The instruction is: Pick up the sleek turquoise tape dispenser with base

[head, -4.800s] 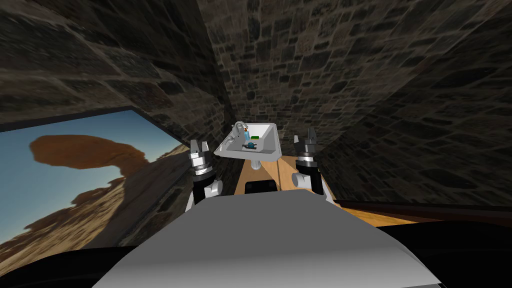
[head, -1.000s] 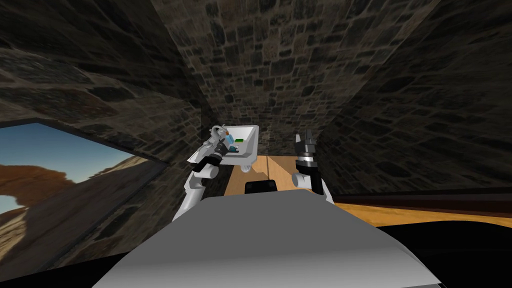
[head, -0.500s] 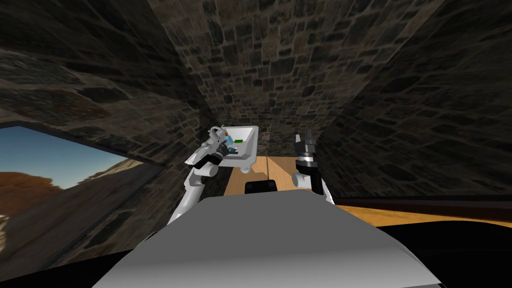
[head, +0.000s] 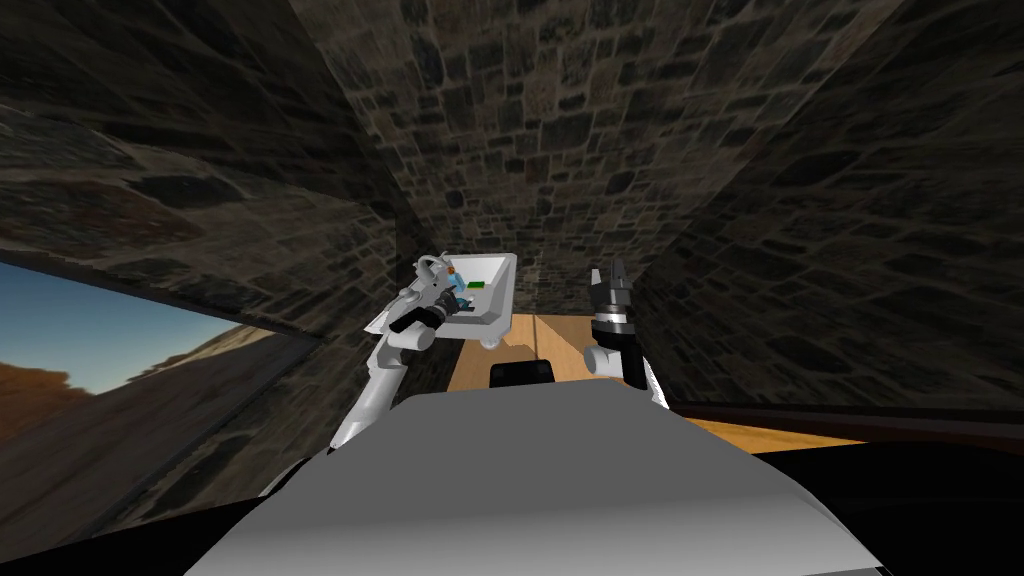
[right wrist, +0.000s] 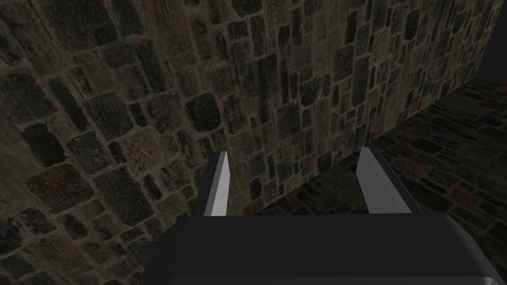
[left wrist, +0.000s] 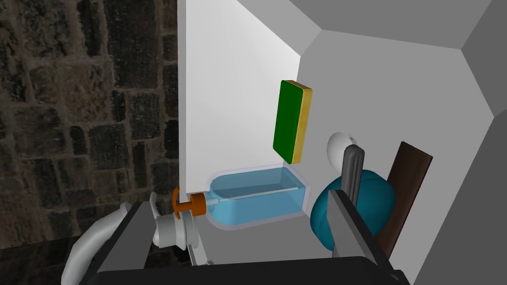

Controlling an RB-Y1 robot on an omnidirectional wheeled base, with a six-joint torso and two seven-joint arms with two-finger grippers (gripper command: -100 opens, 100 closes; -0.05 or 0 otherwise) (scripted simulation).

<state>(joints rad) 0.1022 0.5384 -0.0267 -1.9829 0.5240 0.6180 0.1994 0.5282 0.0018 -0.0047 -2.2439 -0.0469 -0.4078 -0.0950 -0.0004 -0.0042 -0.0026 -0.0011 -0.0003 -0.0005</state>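
In the left wrist view, the turquoise tape dispenser (left wrist: 369,205) is a rounded blob against a dark brown base (left wrist: 408,183), lying in a white sink basin (left wrist: 396,89). My left gripper (left wrist: 251,178) is open above the basin. One finger (left wrist: 352,168) stands right in front of the dispenser, which lies outside the gap. A clear blue soap bottle (left wrist: 257,198) with an orange pump lies between the fingers. In the head view the left gripper (head: 447,292) reaches over the sink (head: 500,300). My right gripper (head: 611,277) is held up beside the sink, open and holding nothing.
A green sponge with a yellow edge (left wrist: 292,121) lies in the basin beyond the bottle. The grey faucet (left wrist: 99,242) is close to my other left finger. Dark stone walls close in on both sides, with a large landscape picture (head: 90,370) at left. Wooden floor (head: 520,345) lies below the sink.
My left arm has risen from beside my chest and reached out over the sink. Over the last second my view has turned slightly, and the arm has stretched a little further.
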